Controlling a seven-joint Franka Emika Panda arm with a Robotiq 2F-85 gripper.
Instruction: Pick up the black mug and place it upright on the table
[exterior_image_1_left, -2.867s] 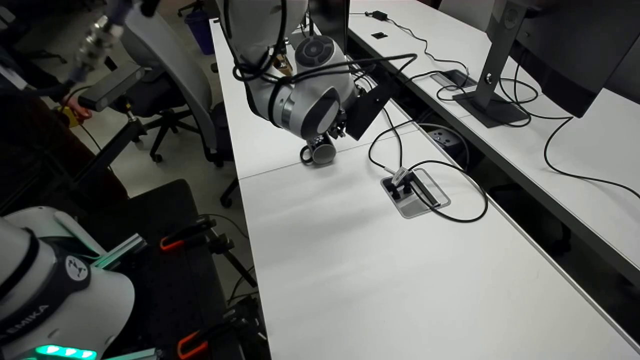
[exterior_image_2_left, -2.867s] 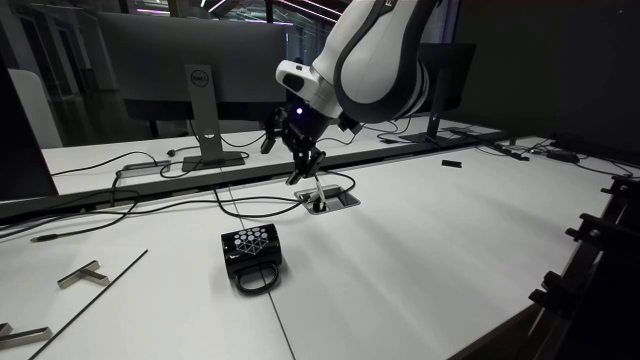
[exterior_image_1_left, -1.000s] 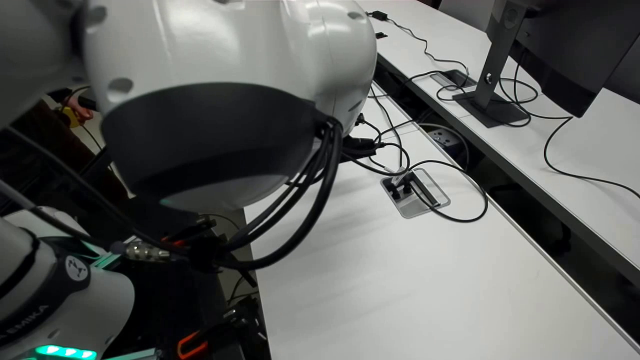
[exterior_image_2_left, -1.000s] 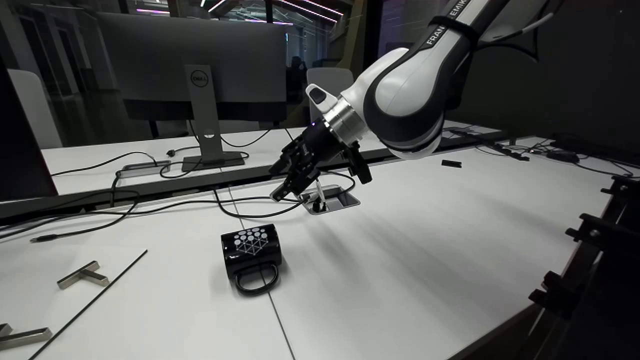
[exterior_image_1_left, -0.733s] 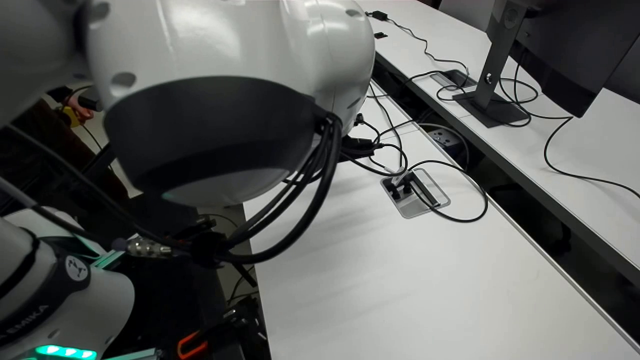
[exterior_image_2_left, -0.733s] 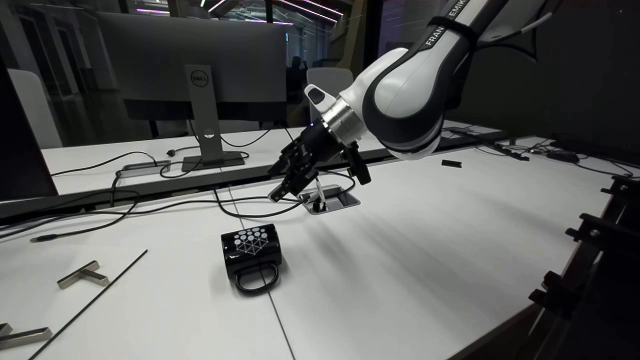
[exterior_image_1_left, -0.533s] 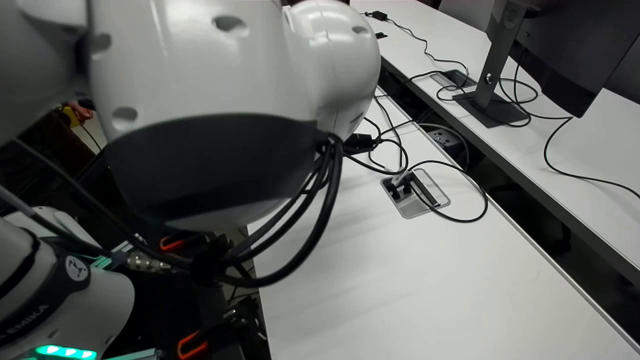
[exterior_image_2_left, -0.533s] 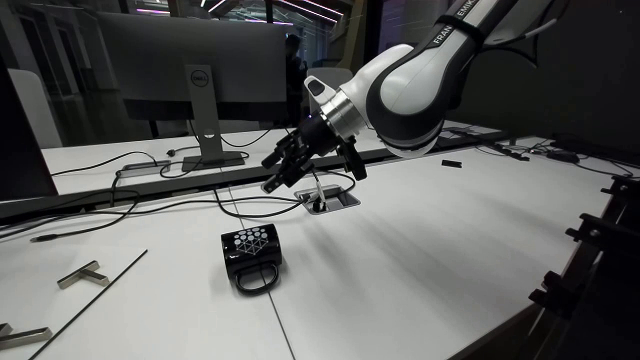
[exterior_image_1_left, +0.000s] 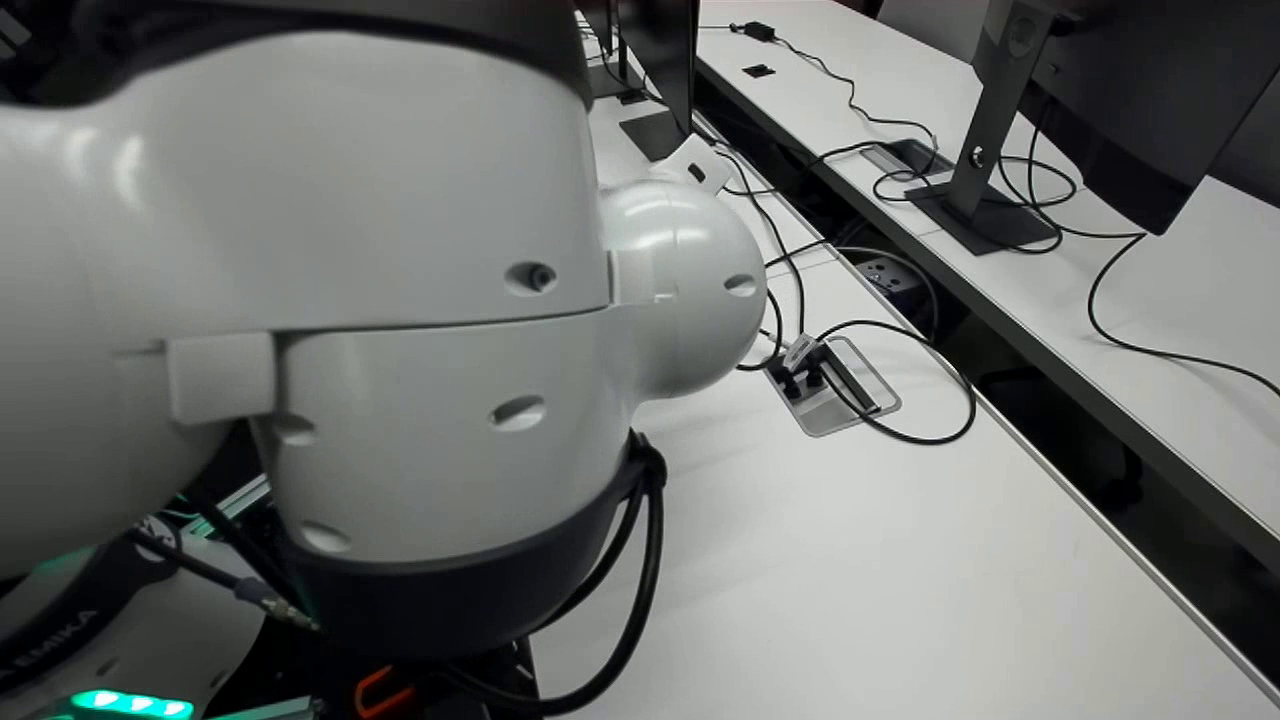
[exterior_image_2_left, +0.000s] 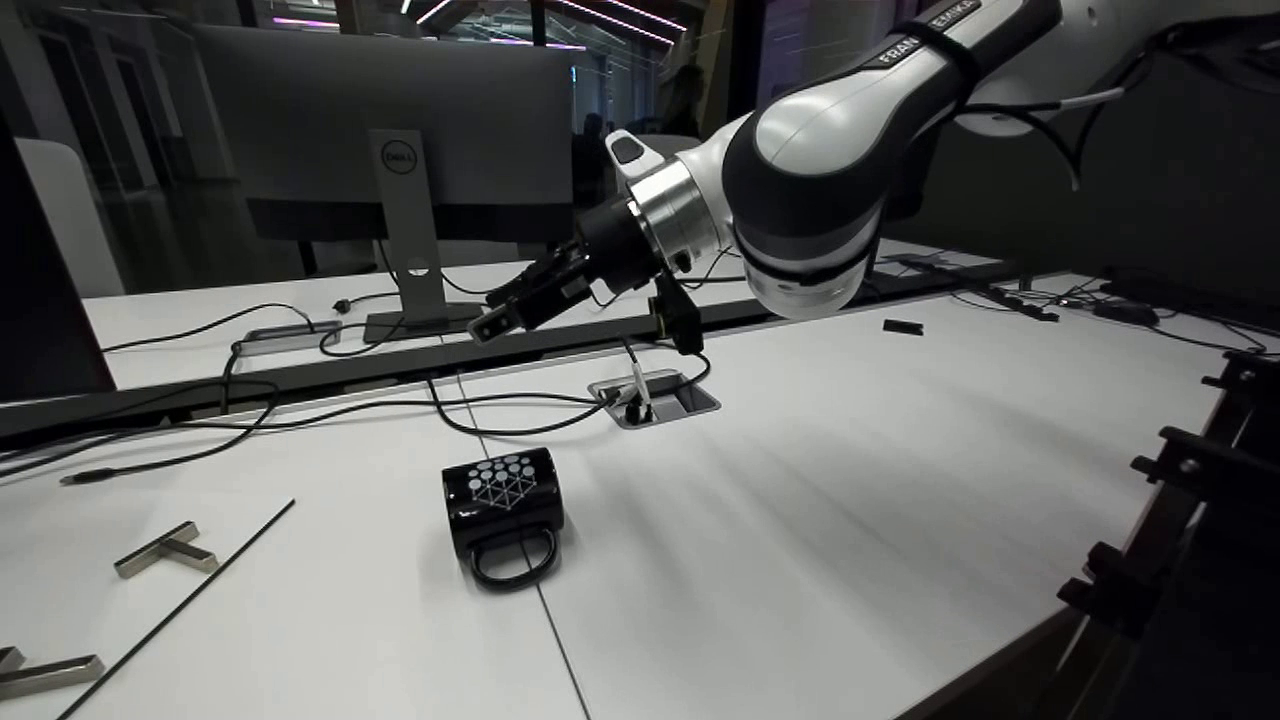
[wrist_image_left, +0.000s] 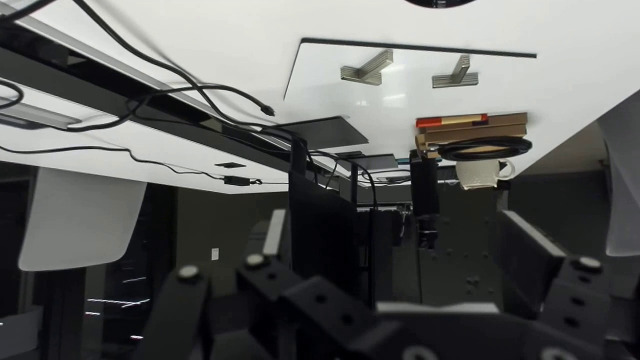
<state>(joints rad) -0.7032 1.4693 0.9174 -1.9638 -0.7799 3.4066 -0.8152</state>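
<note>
The black mug lies on its side on the white table in an exterior view. It has a white dot pattern, and its handle faces that camera. In the wrist view, which is upside down, only a dark sliver of the mug shows at the top edge. My arm hides it in an exterior view, where the table shows. My gripper is in the air above and behind the mug, tilted near horizontal and apart from it. In the wrist view the gripper has its fingers wide apart with nothing between them.
Black cables run along the table's back edge to a socket recess. A glass sheet with metal pieces lies beyond the mug. Boxes, a white mug and monitors stand farther off.
My gripper has swung from pointing steeply down to nearly level and moved left and up in an exterior view. The arm now covers the mug in an exterior view. The mug has not moved.
</note>
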